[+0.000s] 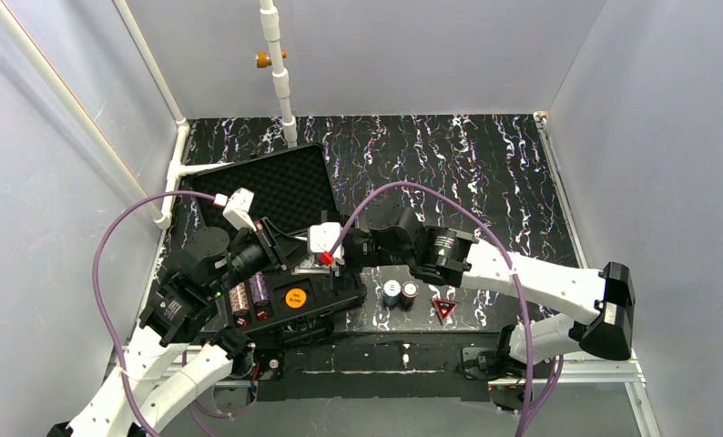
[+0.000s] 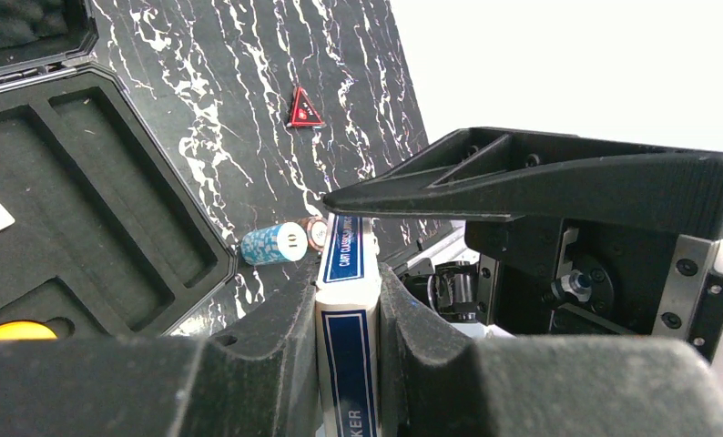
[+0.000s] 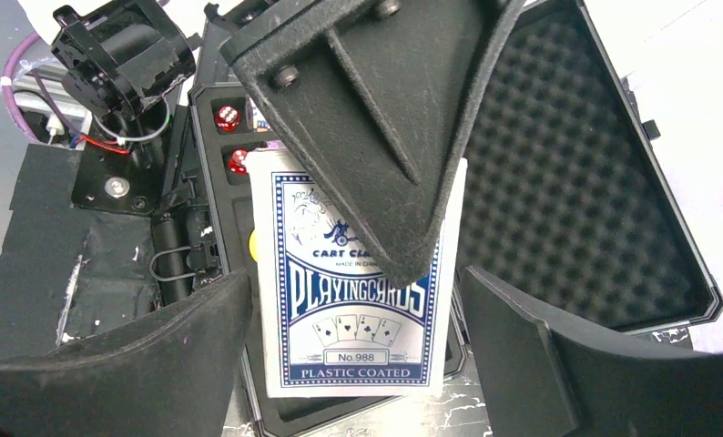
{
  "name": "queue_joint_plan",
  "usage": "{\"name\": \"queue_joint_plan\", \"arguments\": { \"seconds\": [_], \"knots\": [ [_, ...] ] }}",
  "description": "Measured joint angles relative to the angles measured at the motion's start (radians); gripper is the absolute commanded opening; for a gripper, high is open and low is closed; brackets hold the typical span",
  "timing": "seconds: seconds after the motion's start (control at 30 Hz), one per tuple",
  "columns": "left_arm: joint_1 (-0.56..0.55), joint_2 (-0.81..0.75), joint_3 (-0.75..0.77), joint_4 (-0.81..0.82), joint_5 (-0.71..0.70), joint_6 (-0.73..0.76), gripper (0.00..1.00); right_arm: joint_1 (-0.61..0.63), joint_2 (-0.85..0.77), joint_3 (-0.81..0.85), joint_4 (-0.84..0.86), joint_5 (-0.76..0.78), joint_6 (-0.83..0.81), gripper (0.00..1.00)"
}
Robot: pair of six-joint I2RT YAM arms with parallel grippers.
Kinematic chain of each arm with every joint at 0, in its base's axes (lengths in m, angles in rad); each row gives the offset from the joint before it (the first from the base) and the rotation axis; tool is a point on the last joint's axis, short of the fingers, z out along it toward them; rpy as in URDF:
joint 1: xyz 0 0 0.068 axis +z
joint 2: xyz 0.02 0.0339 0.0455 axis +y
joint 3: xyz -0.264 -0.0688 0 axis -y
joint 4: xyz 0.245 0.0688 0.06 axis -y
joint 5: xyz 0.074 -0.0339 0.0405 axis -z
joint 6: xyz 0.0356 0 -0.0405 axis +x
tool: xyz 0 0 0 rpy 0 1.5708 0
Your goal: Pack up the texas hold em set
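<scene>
The black case lies open, its foam lid (image 1: 280,182) at the back and its slotted tray (image 1: 326,305) in front. My left gripper (image 2: 349,273) is shut on the blue card deck (image 2: 349,364) and holds it above the tray. In the right wrist view the deck (image 3: 340,319) hangs between my right gripper's (image 3: 358,282) wide-open fingers, not touching them. The tray holds an orange disc (image 1: 295,298), chip stacks (image 1: 241,299) and red dice (image 3: 226,116). Two chip stacks (image 1: 400,292) and the red triangle (image 1: 443,309) lie on the table right of the case. No red deck shows.
The two arms (image 1: 485,259) meet over the case, wrists close together. A white pipe (image 1: 280,82) stands at the back. Grey walls close in the marbled black table (image 1: 485,173) on three sides.
</scene>
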Motion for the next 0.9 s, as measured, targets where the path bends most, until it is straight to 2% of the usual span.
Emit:
{"name": "queue_joint_plan", "arguments": {
  "seconds": [0.13, 0.4, 0.6, 0.73, 0.8, 0.9],
  "knots": [
    [0.0, 0.0, 0.0, 0.0, 0.0, -0.004, 0.0, 0.012, 0.012, 0.0, -0.001, 0.019, -0.009, 0.85],
    [0.0, 0.0, 0.0, 0.0, 0.0, -0.006, 0.0, 0.026, 0.022, 0.0, -0.005, 0.063, -0.023, 0.65],
    [0.0, 0.0, -0.008, 0.008, 0.001, -0.007, 0.0, 0.031, 0.022, 0.0, -0.009, 0.076, -0.026, 0.46],
    [0.0, 0.0, -0.013, 0.014, 0.002, -0.008, 0.0, 0.031, 0.022, 0.0, -0.016, 0.08, -0.028, 0.41],
    [0.0, 0.0, -0.013, 0.015, 0.001, -0.008, 0.05, 0.031, 0.022, 0.0, -0.016, 0.081, -0.029, 0.37],
    [0.0, 0.0, -0.013, 0.015, 0.001, -0.008, 0.24, 0.031, 0.022, 0.0, -0.016, 0.081, -0.029, 0.34]
  ]
}}
